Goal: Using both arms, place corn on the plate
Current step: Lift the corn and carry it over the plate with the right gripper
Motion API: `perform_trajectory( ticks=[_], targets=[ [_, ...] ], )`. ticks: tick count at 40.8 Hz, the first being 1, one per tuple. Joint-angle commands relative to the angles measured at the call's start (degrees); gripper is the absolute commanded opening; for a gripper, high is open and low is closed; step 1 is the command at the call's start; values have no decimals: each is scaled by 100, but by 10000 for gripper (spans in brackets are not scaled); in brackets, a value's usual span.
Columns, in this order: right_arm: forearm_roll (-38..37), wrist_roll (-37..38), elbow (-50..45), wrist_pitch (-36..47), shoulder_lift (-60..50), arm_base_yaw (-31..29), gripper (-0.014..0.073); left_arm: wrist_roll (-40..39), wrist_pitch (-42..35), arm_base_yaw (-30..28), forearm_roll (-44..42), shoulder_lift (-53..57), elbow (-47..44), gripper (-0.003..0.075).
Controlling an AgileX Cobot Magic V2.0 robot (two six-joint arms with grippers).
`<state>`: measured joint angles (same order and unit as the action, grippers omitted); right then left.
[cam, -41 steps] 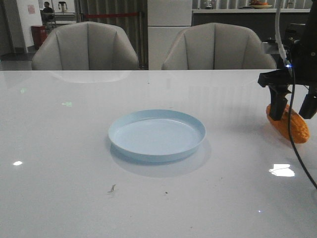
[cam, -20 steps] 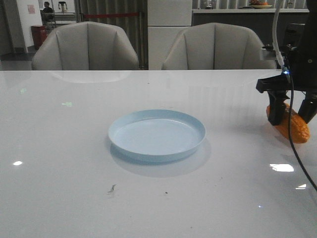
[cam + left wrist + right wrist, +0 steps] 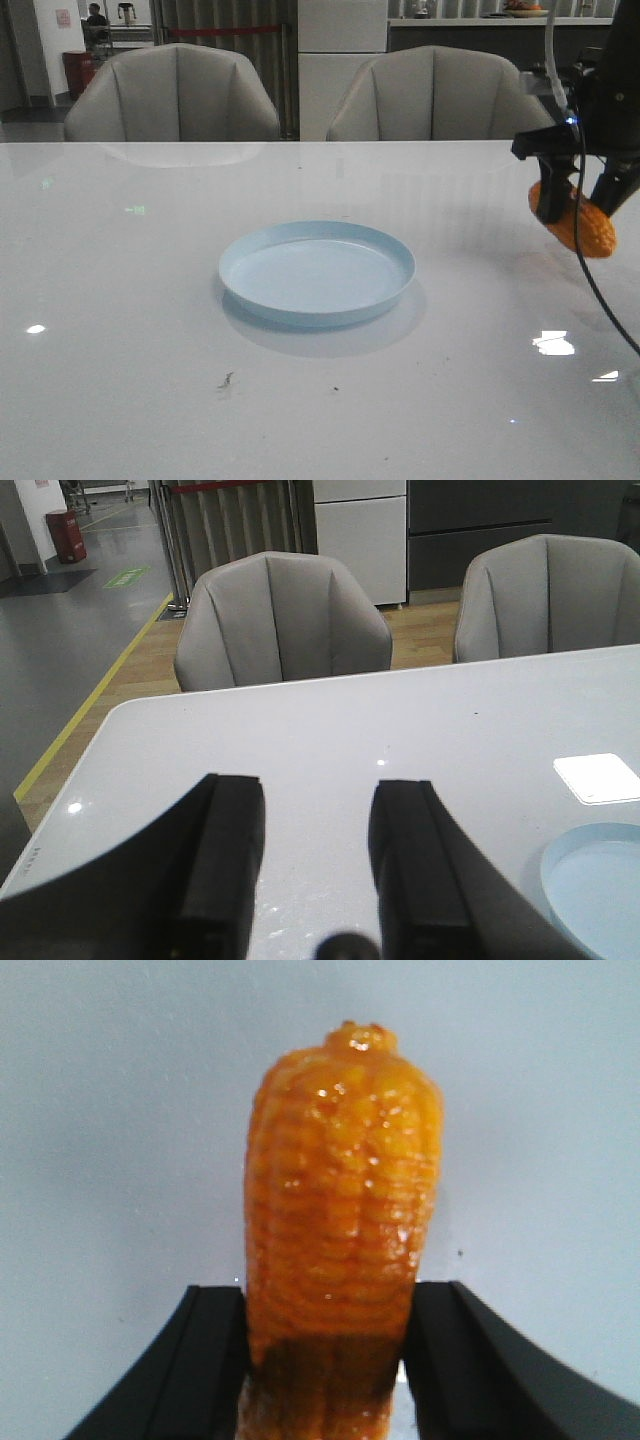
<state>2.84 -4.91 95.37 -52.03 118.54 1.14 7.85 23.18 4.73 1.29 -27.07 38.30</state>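
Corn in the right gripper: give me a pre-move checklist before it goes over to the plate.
1. Grip: right gripper fingers press both sides of the corn: ok.
2. Lift: in the front view the corn appears clear of the table: ok.
3. Grip placement: fingers hold near one end, most of the cob sticks out; security under motion: cannot tell.
4. Target: plate holds nothing: ok.
5. Path: no objects on the table between corn and plate: ok.
6. Left gripper open, holding nothing, high above the table: ok.
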Motion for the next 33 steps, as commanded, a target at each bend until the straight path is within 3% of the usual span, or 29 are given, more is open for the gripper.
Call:
perform_trajectory(
  ticks=[1,13,33],
  targets=[
    [161,-239,674,-137,-347,164,224,-10,-469,4,37,-36,149,326],
    [652,-437,1855,-797,-347,964,224,-10,-469,4,37,-36,149,326],
    [744,-449,1892,-921,328,2389,224,-10,-469,4,46,-36,149,326]
  ],
)
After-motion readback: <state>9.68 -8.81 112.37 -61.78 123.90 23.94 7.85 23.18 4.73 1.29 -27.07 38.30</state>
